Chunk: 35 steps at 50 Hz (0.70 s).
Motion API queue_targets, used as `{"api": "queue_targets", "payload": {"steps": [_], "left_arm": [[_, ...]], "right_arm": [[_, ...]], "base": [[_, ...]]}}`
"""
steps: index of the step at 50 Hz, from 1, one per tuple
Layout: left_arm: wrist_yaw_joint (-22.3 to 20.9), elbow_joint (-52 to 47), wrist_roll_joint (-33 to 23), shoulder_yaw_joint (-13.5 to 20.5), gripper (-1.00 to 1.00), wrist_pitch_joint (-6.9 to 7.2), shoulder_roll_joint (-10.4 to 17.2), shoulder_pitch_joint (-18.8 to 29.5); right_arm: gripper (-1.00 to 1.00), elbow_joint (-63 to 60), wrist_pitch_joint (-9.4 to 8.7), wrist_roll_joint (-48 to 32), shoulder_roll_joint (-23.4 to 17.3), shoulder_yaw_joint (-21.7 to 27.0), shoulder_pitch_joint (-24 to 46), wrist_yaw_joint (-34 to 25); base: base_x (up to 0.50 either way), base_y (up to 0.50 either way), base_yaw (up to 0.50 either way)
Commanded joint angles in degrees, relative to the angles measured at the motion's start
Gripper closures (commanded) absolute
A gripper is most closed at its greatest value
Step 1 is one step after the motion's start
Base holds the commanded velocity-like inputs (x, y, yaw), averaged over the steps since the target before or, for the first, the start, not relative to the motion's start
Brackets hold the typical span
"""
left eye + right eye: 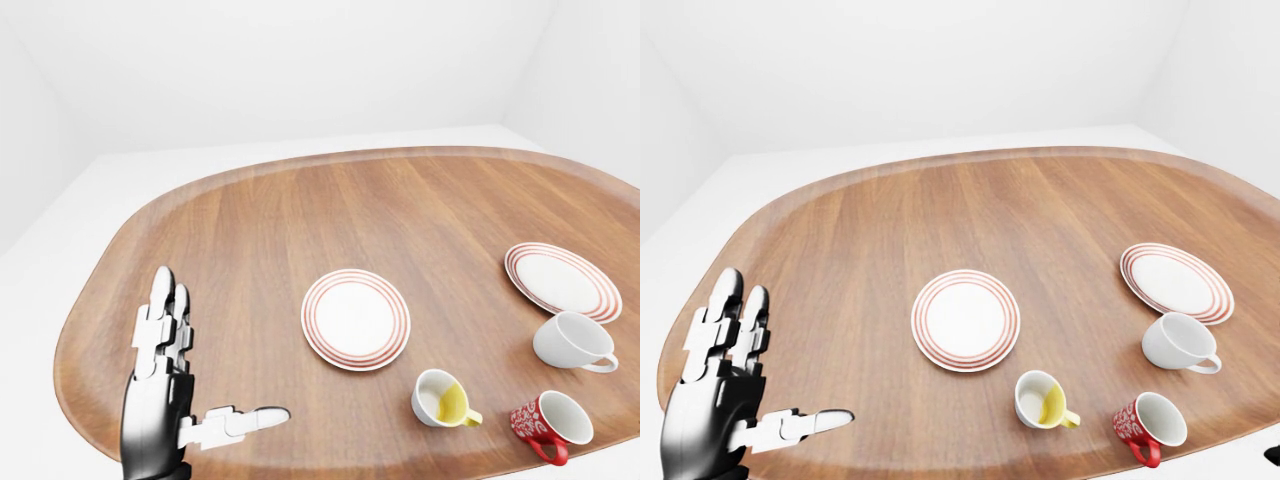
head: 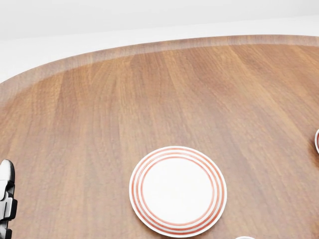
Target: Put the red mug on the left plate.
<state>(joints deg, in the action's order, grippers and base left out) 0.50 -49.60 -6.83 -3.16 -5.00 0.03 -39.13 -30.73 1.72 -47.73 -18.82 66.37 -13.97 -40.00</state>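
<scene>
The red mug (image 1: 548,424) is seen upright at lower right on the desk (image 1: 250,230), beside a yellow cup (image 1: 441,398); the left plate (image 1: 355,318) is bare. The left hand (image 1: 175,385) is held open, empty. The right hand is hardly seen; the mug should probably be gripped by its body, handle avoided.
</scene>
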Motion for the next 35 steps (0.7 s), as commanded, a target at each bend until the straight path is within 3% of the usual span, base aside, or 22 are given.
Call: {"api": "queue_targets", "payload": {"steps": [1,35], "left_arm": [[0.1,0.0,0.0,-0.1,-1.0,0.0,0.1,0.0],[0.3,0.0,0.0,-0.2,-1.0,0.0,0.2,-0.3]], "right_arm": [[-1.0,0.2,0.44,0.3,-0.1,1.3,-0.1,0.0],[-1.0,1.1,0.16,-0.9,-0.2,1.4,-0.3,0.0]], "base": [[0.0,0.0,0.0],[0.0,0.0,0.0]]}}
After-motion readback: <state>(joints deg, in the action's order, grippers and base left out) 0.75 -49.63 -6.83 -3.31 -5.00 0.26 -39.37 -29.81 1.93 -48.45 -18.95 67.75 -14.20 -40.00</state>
